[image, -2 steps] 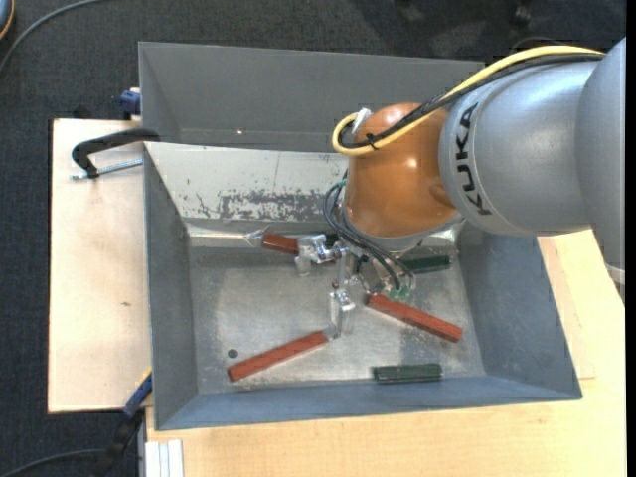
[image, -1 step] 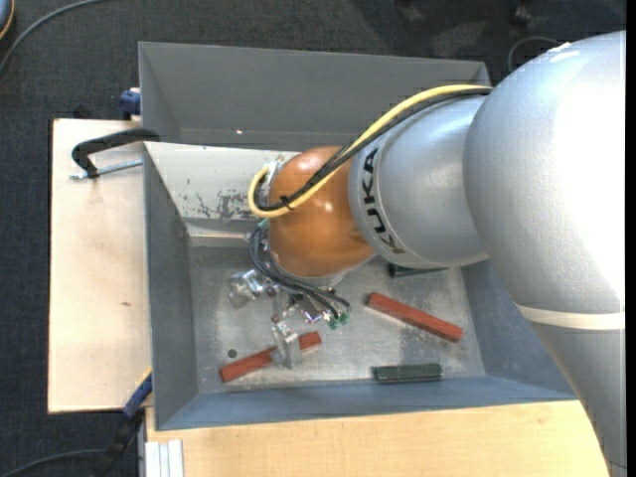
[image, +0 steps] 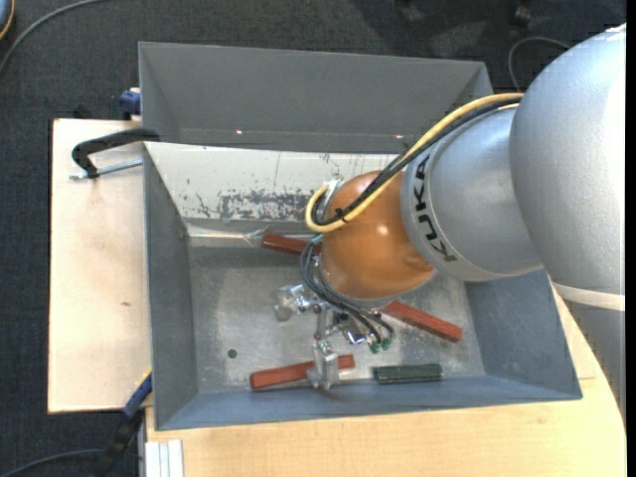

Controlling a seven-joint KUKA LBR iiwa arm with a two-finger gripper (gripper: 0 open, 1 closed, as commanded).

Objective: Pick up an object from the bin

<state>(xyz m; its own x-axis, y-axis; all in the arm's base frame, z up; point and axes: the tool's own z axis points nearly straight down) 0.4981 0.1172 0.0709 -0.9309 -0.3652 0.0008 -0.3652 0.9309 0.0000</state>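
Observation:
My gripper (image: pixel 324 358) hangs below the arm's orange cover, low over the bin's front middle. Its metal tip reaches down onto the right end of a flat red stick (image: pixel 283 376) that lies along the front wall. A dark green bar (image: pixel 407 373) lies just to the right of it, apart from the gripper. A second red stick (image: pixel 427 322) lies slanted further right, partly under the arm.
A third red stick (image: pixel 284 243) lies at the foot of the back wall, partly hidden by the orange cover. The arm covers the bin's right middle. The bin's left floor is bare grey metal.

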